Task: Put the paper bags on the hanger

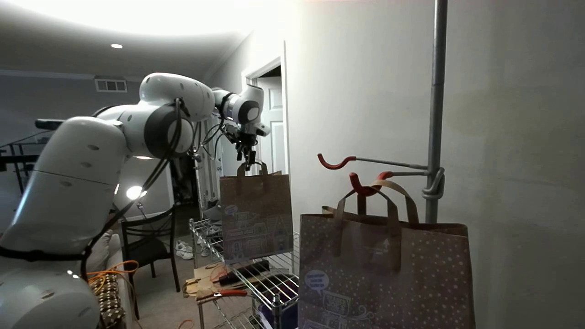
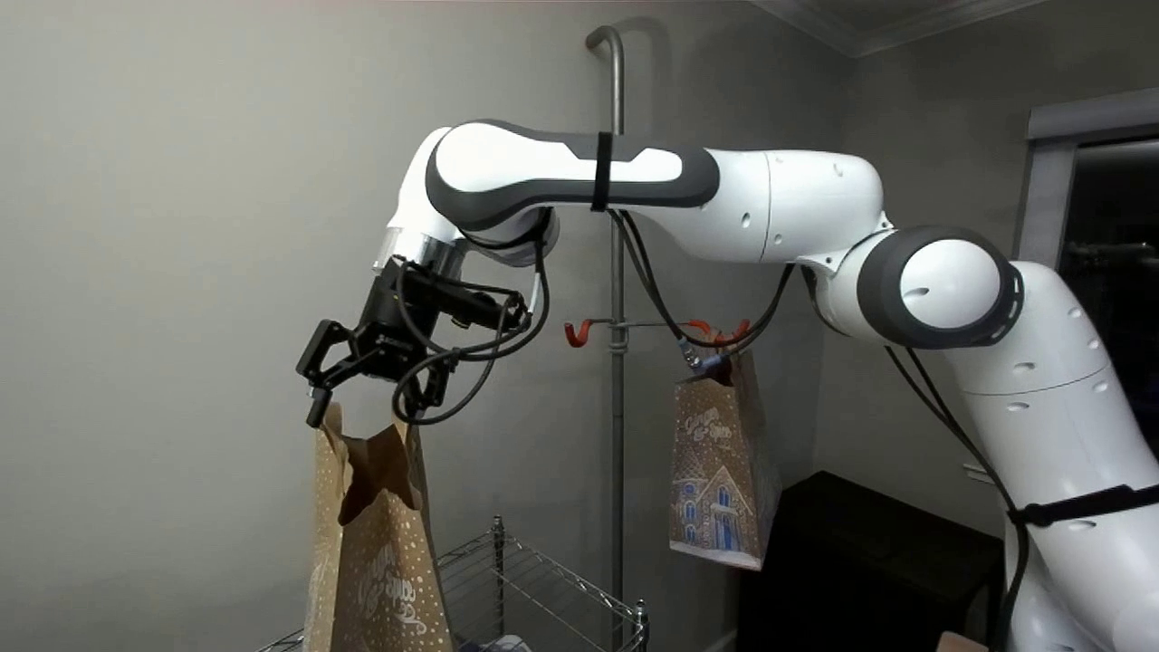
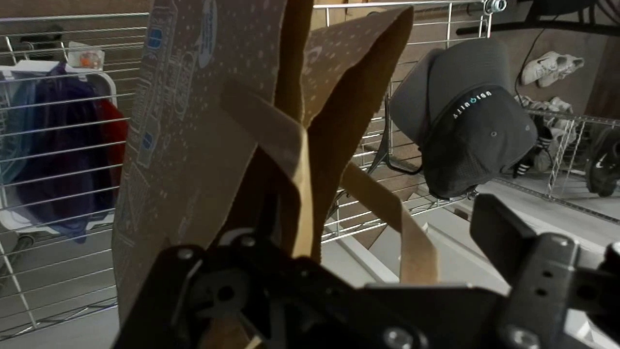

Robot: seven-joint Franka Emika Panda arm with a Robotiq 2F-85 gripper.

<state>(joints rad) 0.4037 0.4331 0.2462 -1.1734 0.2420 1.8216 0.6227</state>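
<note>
One brown paper bag (image 1: 384,278) hangs by its handles on a red prong of the hanger (image 1: 364,189); it also shows in an exterior view (image 2: 713,462). The hanger's other red prong (image 2: 578,335) is bare. A second paper bag (image 1: 256,219) is upright below my gripper (image 2: 367,412), its mouth open and handles up. Whether its base touches the wire rack is unclear. My gripper's fingers are wide apart at the bag's top. In the wrist view, one finger is at the bag's mouth (image 3: 334,140) and one handle strap (image 3: 419,247) lies between the fingers.
A wire shelf rack (image 1: 274,274) stands below the second bag. A grey pole (image 1: 436,114) carries the hanger near the wall. A dark cap (image 3: 474,126) sits on the rack's edge. A black chair (image 1: 148,242) and a black box-like piece (image 2: 869,561) stand nearby.
</note>
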